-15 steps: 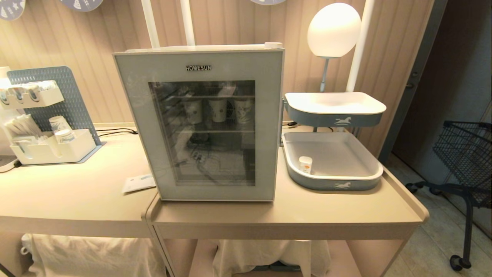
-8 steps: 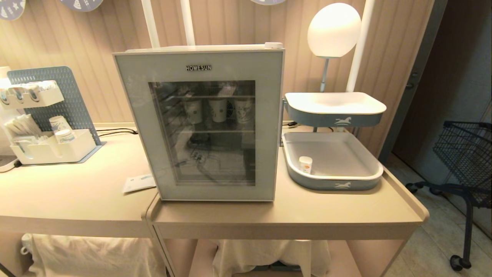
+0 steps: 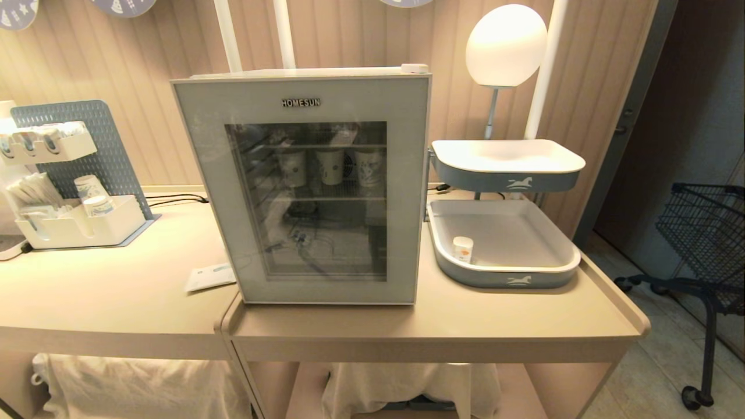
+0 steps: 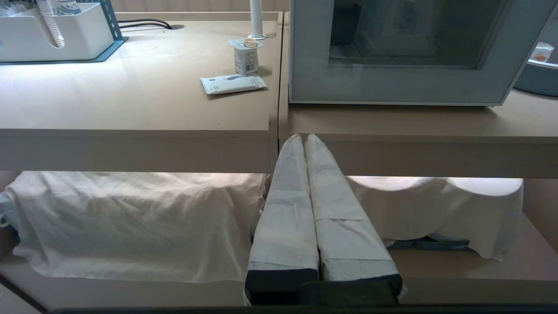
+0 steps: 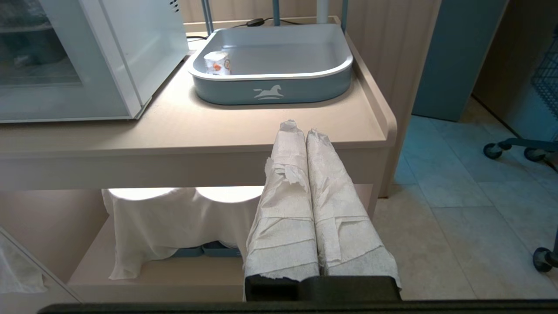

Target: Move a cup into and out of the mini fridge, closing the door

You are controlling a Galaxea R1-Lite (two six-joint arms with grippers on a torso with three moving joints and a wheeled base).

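Both grippers, left gripper point(image 4: 304, 138) and right gripper point(image 5: 300, 127), hang below the counter point(image 5: 244, 126) edge, fingers pressed together, holding nothing.

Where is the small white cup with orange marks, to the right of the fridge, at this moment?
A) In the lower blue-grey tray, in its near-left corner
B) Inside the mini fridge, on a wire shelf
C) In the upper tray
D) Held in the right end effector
A: the cup stands in the lower tray, in its near-left corner, right of the mini fridge, whose door is closed.
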